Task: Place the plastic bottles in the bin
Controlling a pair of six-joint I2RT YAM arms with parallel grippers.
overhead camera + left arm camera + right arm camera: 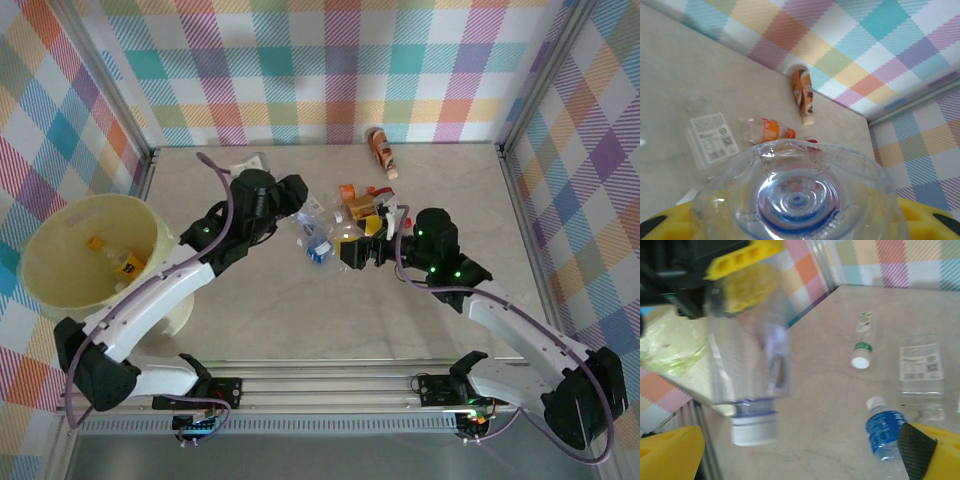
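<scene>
A pale, marbled tabletop (300, 320) sits inside walls (300, 70) covered in pastel plaid of pink, teal, yellow and purple. Grey metal posts (113, 80) stand at the far corners, and a ribbed metal rail (330, 385) runs along the near edge.

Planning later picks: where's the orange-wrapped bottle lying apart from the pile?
Top view: the orange-wrapped bottle lies on its side at the foot of the far wall, right of centre, beyond the bottle pile.
</scene>
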